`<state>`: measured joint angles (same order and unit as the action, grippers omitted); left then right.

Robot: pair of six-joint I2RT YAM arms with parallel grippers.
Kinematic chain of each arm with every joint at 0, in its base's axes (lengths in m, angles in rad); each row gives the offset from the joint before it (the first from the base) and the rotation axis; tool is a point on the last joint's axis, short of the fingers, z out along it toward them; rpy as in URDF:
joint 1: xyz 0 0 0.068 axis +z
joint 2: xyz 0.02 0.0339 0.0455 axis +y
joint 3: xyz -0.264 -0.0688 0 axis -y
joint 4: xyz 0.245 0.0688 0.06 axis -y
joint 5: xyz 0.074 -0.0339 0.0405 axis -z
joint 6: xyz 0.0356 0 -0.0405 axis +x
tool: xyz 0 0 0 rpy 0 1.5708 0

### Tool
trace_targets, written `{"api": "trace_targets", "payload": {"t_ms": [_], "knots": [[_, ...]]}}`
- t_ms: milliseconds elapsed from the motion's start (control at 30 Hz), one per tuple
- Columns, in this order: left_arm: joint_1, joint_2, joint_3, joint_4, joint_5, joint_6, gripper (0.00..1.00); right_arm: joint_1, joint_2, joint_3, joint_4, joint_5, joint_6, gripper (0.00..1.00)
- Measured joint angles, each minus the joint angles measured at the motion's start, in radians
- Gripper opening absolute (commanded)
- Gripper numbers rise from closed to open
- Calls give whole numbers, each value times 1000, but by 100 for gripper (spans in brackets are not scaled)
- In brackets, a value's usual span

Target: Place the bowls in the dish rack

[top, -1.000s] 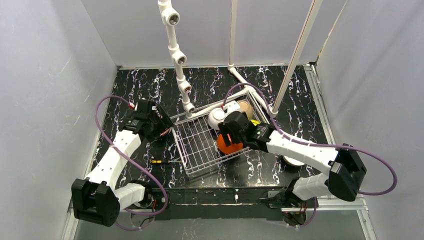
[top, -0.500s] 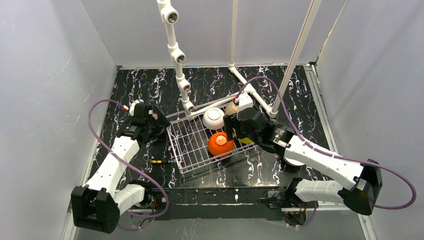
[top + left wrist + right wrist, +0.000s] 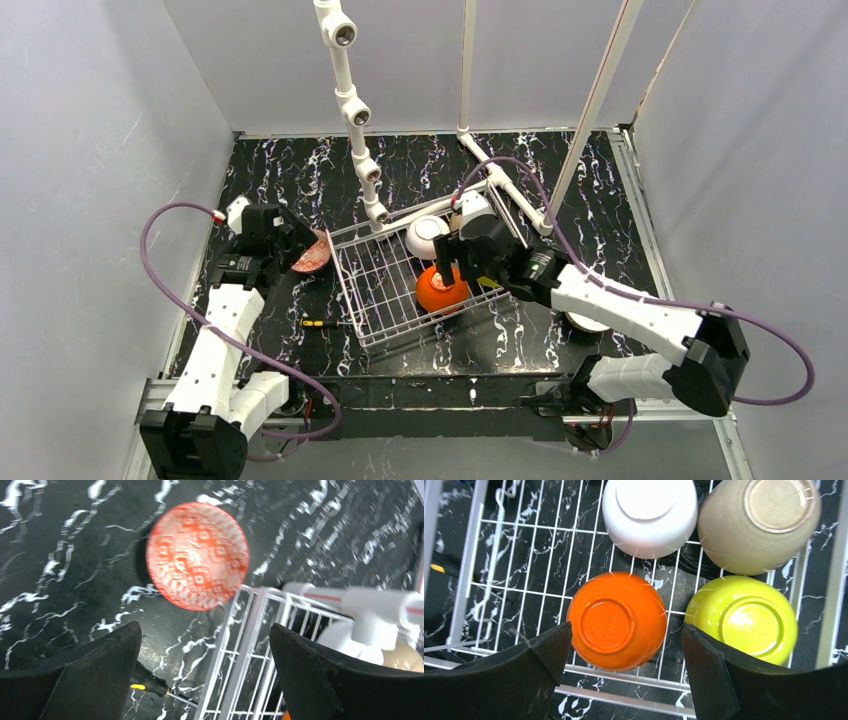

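1. Toward the tabletop's [image 3: 60,540] left edge: left claw [image 3: 204,635] gaping wide, empty. Red-patterned bowl [image 3: 197,555] just beyond its fingertips, untouched, just beside the dish rack's [image 3: 347,295] left side.
2. Mid-tabletop, inside the rack, all bottom up: white bowl [image 3: 649,515], tan bowl [image 3: 759,525], orange bowl [image 3: 616,620], yellow-green bowl [image 3: 741,620].
3. Right claw [image 3: 626,637] spread wide, empty, straight above the orange bowl.

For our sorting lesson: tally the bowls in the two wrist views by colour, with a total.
White bowl: 1
Tan bowl: 1
Orange bowl: 1
Yellow-green bowl: 1
Red-and-white patterned bowl: 1
Total: 5
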<state>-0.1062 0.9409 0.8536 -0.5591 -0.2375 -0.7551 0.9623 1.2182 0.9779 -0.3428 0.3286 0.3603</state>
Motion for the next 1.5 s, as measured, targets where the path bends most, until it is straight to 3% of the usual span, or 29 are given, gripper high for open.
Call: {"api": "trace_targets", "payload": {"t_ms": [333, 633, 767, 933, 1100, 1300, 1500], "knots": [[195, 150, 25, -73, -24, -138, 98, 51, 195, 13, 22, 33, -56, 98], [209, 352, -4, 5, 63, -166, 73, 82, 217, 28, 26, 113, -71, 94], [210, 410, -8, 27, 74, -165, 55, 85, 209, 28, 8, 192, -59, 85], [210, 443, -18, 32, 79, -164, 43, 84, 194, 28, -6, 256, -42, 64], [210, 444, -28, 27, 79, -170, 31, 80, 195, 27, -34, 282, -11, 53], [210, 429, -60, 45, 79, -182, 29, 80, 195, 30, -81, 331, 16, 56], [210, 428, -72, 51, 95, -183, 28, 80, 188, 40, -68, 281, 7, 77]]}}
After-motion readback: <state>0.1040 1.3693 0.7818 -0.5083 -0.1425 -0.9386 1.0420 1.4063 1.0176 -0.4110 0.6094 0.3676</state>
